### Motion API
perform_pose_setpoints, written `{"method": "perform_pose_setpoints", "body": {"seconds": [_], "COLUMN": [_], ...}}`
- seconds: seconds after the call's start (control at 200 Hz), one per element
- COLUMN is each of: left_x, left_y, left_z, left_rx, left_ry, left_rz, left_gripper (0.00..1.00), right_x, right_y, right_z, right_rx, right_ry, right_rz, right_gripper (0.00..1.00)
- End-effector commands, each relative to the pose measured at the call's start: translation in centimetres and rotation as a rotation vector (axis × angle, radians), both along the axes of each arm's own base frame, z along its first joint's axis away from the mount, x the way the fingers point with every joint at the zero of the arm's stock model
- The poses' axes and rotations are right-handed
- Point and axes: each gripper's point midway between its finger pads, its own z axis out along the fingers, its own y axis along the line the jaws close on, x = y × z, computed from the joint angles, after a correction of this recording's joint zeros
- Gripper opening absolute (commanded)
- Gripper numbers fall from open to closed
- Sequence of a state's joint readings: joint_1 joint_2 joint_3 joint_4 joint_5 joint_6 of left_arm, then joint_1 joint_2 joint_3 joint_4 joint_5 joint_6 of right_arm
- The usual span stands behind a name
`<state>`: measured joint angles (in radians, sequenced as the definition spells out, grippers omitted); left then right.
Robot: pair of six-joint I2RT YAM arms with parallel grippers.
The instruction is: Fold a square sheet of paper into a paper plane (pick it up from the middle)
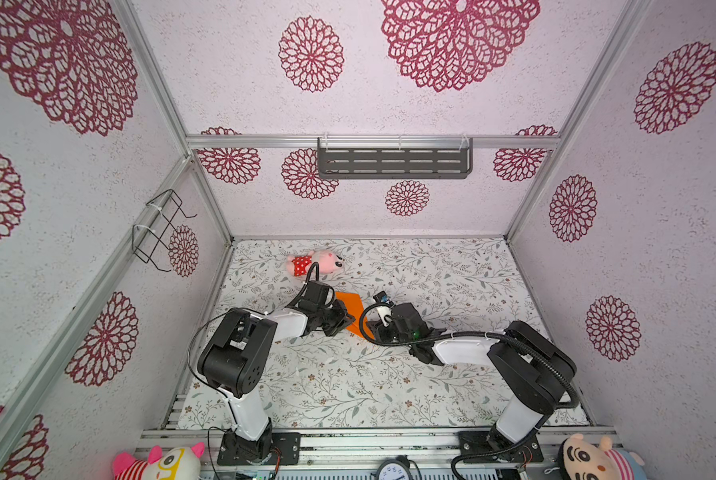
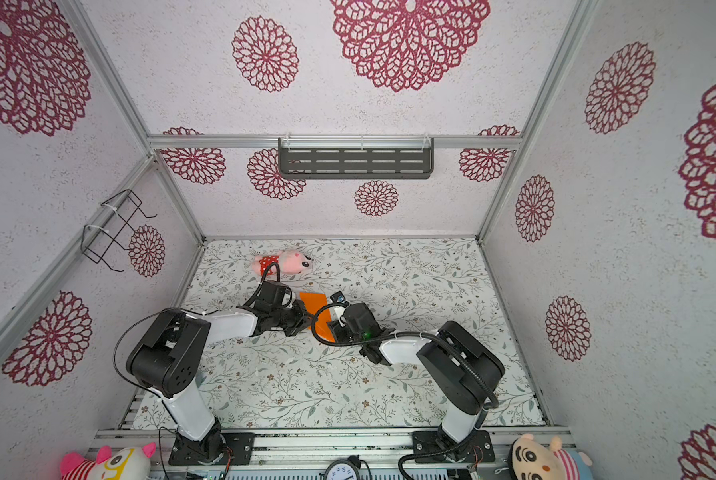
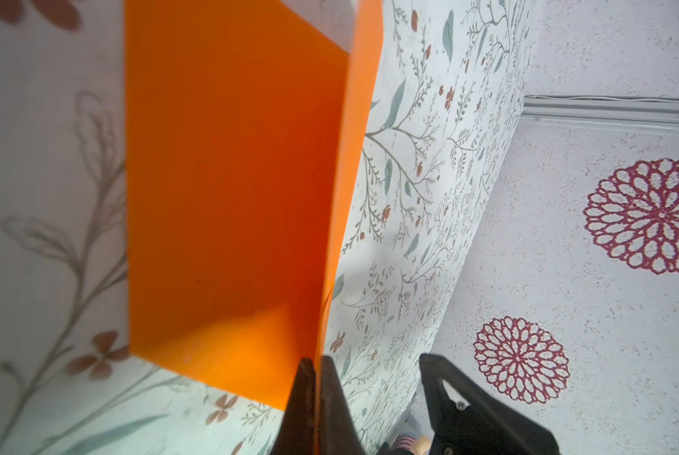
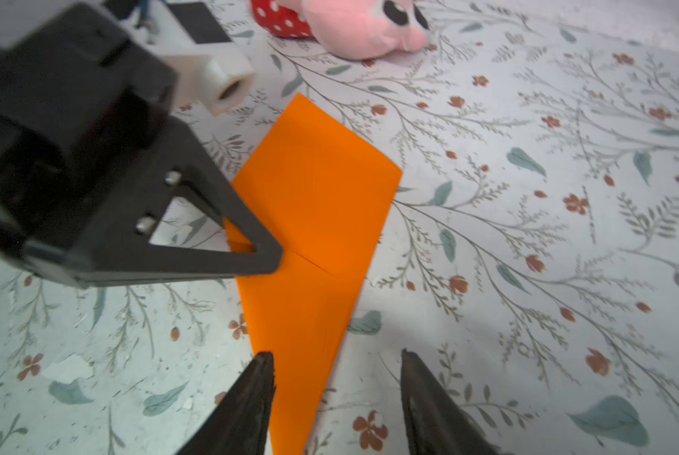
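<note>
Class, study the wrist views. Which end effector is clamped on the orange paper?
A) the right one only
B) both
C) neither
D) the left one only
D: the left end effector is shut on an edge of the paper plane, while the right end effector stands open near its pointed end.

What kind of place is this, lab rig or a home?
Likely a staged robot test cell, not a home: silver aluminium-profile frame, flower-patterned wallpaper panels, a white-and-black robot arm bolted to a slotted metal base rail.
</note>
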<state>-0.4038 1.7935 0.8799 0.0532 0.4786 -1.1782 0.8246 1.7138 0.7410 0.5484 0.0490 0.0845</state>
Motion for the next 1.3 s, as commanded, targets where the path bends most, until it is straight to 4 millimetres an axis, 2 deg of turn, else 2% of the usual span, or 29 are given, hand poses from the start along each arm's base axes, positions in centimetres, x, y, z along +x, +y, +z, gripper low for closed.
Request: {"method": "perform_pose_setpoints", "body": {"seconds": [0.0,0.345,0.685,0.941,1.156,1.296], "left_x": [0.6,0.5,-0.1,-0.3,-0.4,-0.3], "left_y": [-0.1,-0.4,-0.7,-0.6,-0.7,-0.6], "left_z": [0.9,1.4,1.3,1.5,1.6,1.7], "left_rx": [0.014,0.003,-0.009,-0.003,-0.002,0.003], "left_ry": [0.012,0.035,0.057,0.065,0.068,0.066], "left_rz": [0.075,0.107,0.1,0.095,0.091,0.092], "left_gripper": [0.04,0.05,0.08,0.09,0.09,0.11], "right_x": [-0.2,-0.3,0.3,1.0,1.4,1.1], "right_y": [1.4,2.4,2.8,2.8,2.8,2.9], "right_z": [1.0,-1.3,-1.4,-2.3,-2.6,-2.4], "right_rx": [-0.009,-0.102,-0.112,-0.151,-0.166,-0.149], "right_ry": [-0.168,-0.245,-0.286,-0.27,-0.276,-0.277], "right_rz": [0.09,0.159,0.156,0.132,0.12,0.133], "right_gripper": [0.54,0.44,0.4,0.34,0.34,0.23]}}
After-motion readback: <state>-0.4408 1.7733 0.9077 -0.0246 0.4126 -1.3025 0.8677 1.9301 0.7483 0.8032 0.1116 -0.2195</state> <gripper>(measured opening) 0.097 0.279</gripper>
